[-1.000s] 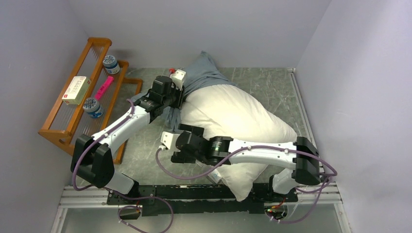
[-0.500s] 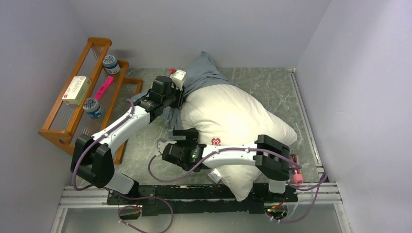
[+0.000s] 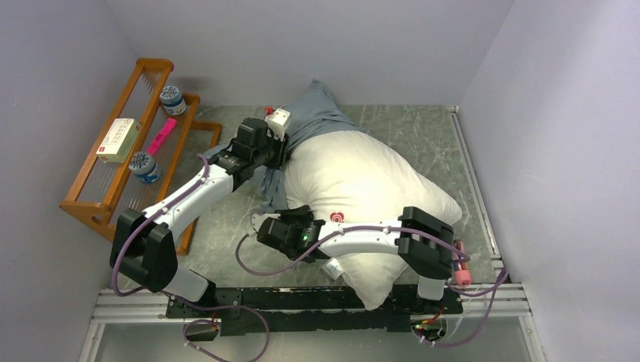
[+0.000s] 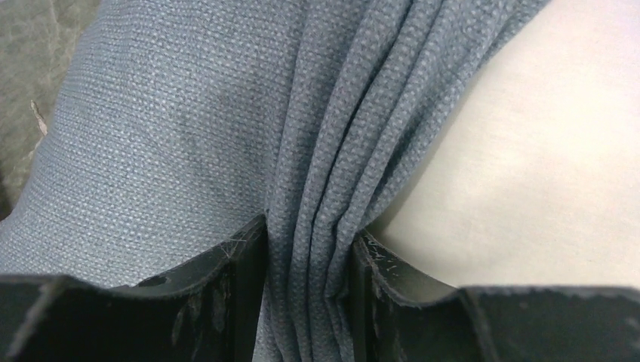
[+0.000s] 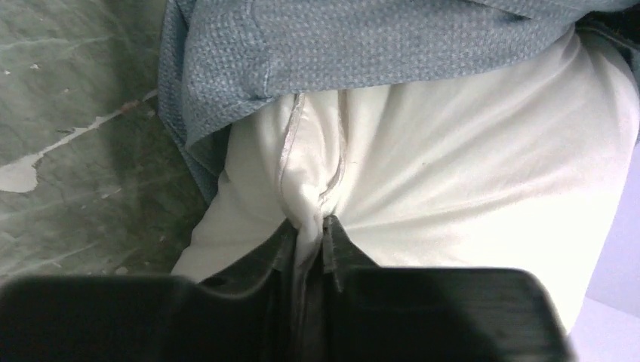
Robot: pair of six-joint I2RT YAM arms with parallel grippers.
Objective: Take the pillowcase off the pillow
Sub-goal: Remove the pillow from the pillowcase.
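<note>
a white pillow [image 3: 362,181] is seen mostly bared on the table [image 3: 423,128], the grey pillowcase [image 3: 317,113] bunched over its far end, where its folds are clamped by the left gripper [image 4: 309,249] while a pleat of pillow is pinched in the near-closed right gripper [image 5: 309,226], apparently so the two can be pulled apart.

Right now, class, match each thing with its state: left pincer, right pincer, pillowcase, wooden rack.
Things: 1 left pincer; 2 right pincer; 3 pillowcase; 4 wooden rack.
States: A holds a white box; B shut on the pillow; C gathered over the pillow's far end; D shut on the pillowcase.
Pairs: 1-D; 2-B; 3-C; 4-A.
</note>
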